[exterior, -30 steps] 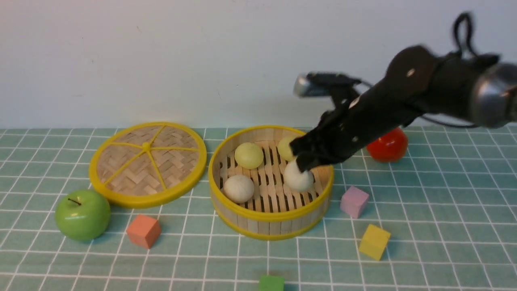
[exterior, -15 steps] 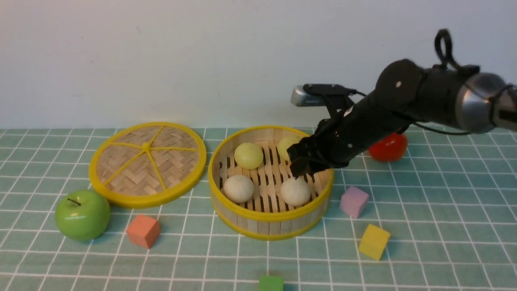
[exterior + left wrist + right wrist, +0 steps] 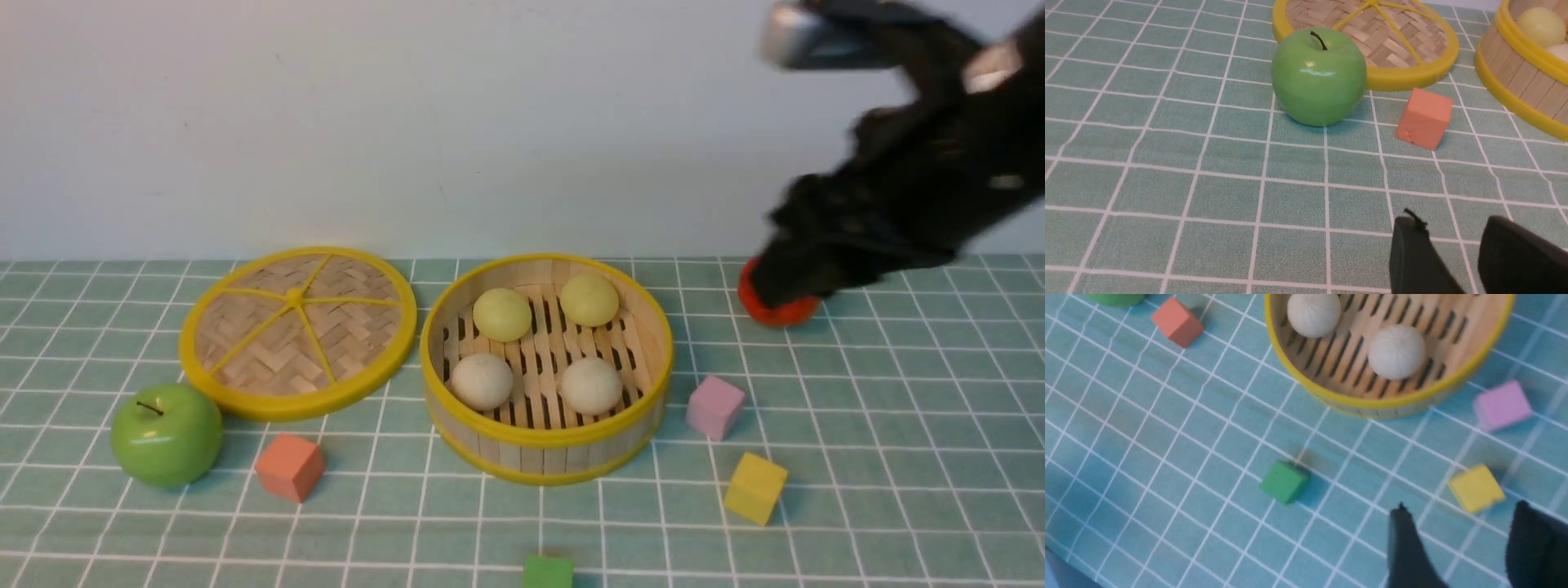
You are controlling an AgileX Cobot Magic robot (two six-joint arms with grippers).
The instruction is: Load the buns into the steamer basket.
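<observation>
The steamer basket (image 3: 547, 453) stands mid-table. Four buns lie on its slatted floor: two pale yellow-green at the back (image 3: 503, 314) (image 3: 589, 300), two off-white at the front (image 3: 482, 381) (image 3: 592, 385). My right gripper (image 3: 780, 286) is motion-blurred, raised to the right of the basket in front of the tomato. In the right wrist view it (image 3: 1459, 512) is open and empty with the basket (image 3: 1372, 402) and the off-white buns (image 3: 1397, 351) beyond it. My left gripper (image 3: 1449, 228) is open and empty, low over the cloth near the apple; it is out of the front view.
The flat woven lid (image 3: 298, 331) lies left of the basket, with a green apple (image 3: 167, 434) in front of it. A red tomato (image 3: 784, 314) sits at the back right. Orange (image 3: 290, 465), pink (image 3: 715, 406), yellow (image 3: 756, 487) and green (image 3: 549, 572) cubes are scattered around.
My right gripper let go of the off-white bun at the basket's front right, then rose and swung right, away from the basket. The bun rests on the slats.
</observation>
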